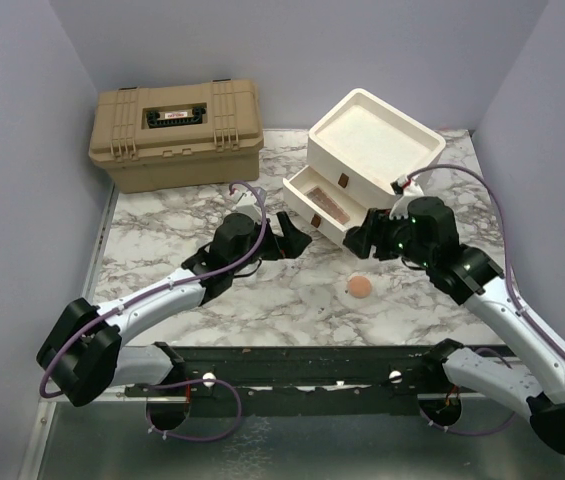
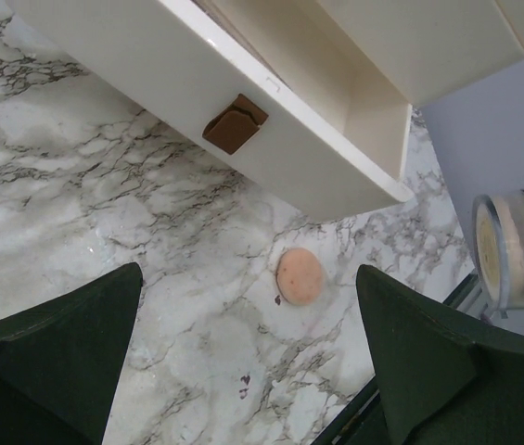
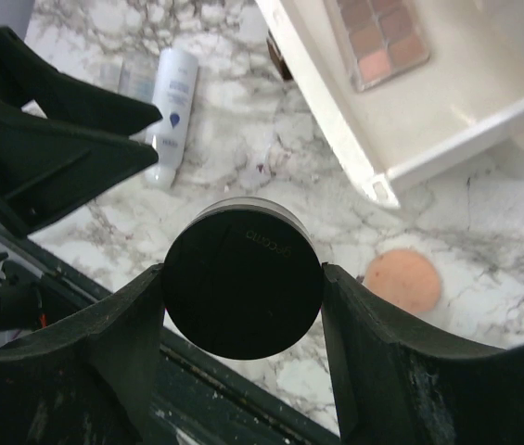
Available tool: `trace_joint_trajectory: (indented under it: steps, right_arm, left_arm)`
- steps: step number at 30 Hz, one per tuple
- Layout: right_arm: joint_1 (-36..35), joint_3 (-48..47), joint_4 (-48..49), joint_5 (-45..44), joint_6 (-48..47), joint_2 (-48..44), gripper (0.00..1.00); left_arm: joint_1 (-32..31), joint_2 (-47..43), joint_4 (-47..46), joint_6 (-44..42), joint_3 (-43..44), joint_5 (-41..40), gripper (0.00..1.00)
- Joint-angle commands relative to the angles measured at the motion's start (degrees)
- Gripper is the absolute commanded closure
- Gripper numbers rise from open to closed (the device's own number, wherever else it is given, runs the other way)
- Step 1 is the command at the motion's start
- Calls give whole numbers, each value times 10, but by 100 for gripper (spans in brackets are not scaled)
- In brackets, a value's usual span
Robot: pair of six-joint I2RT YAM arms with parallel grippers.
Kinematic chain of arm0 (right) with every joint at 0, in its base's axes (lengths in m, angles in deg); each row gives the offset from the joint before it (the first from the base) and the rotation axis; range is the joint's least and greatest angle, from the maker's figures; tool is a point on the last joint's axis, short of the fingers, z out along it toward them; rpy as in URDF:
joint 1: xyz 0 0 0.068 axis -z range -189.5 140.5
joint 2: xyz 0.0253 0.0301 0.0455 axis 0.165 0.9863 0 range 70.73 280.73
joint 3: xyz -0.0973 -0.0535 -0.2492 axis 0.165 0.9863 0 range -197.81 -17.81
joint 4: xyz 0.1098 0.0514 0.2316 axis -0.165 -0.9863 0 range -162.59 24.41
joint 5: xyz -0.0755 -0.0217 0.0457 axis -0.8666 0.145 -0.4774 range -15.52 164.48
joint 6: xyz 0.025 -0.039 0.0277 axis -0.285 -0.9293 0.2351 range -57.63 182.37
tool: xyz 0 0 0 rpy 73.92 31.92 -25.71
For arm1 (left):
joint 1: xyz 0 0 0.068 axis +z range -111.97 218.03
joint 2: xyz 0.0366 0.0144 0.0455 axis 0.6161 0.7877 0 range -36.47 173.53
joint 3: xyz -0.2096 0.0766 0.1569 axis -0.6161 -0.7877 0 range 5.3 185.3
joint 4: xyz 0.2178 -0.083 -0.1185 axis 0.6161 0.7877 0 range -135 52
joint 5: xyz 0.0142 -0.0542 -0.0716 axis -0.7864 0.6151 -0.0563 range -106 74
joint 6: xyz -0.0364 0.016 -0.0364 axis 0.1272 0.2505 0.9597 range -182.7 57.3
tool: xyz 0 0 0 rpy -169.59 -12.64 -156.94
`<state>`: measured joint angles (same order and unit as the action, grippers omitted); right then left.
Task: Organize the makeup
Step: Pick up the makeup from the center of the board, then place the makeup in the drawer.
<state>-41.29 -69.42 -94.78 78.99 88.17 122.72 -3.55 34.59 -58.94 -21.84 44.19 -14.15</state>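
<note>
The marble table carries everything you are working with. At its far left stands the tan toolbox, lid down. To its right sits the cream drawer unit, turned at an angle, with its lower drawer pulled out toward the arms and a brown handle on the front panel.

Your left gripper hangs over the marble just in front of that drawer front. Its jaws are spread wide and there is nothing between them.

Your right gripper is by the drawer's near right corner, with its fingers clamped on either side of the round black compact. The compact is lifted off the table, its black lid facing the wrist camera. From the left wrist view its side looks clear, with pale powder inside.

The rectangular pink palette lies flat on the floor of the open drawer. The whitish bottle lies on its side on the marble, close beside the left gripper and outside the drawer. A small round peach pad rests on the table near the drawer's front corner, not touching it, below and beside the held compact.
</note>
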Motion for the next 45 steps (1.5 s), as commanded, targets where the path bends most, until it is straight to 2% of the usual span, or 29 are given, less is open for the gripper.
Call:
trace_joint_trajectory:
  steps: [1,8,14,18,28,38,42,45]
  right_arm:
    - [2,-62,2,-93,-34,63,45]
    - [2,-132,-19,-172,-6,158,49]
    - [-5,-138,22,-203,43,212,54]
    - [-12,-177,-20,-269,59,260,54]
    - [-31,-179,-3,-313,92,291,53]
    - [-35,-141,7,-383,126,279,53]
    - [-44,-139,24,-362,186,313,52]
    - [-51,-176,-22,-417,211,351,52]
  left_arm:
    - [2,9,-27,13,17,17,1]
    - [2,4,-39,31,1,30,1]
    - [2,2,-44,35,-3,29,1]
    - [2,8,-46,38,2,42,1]
    - [2,5,-54,40,-10,33,1]
    - [2,3,-54,46,-9,28,1]
    - [2,6,-54,59,-16,18,1]
    - [2,5,-62,74,-24,6,1]
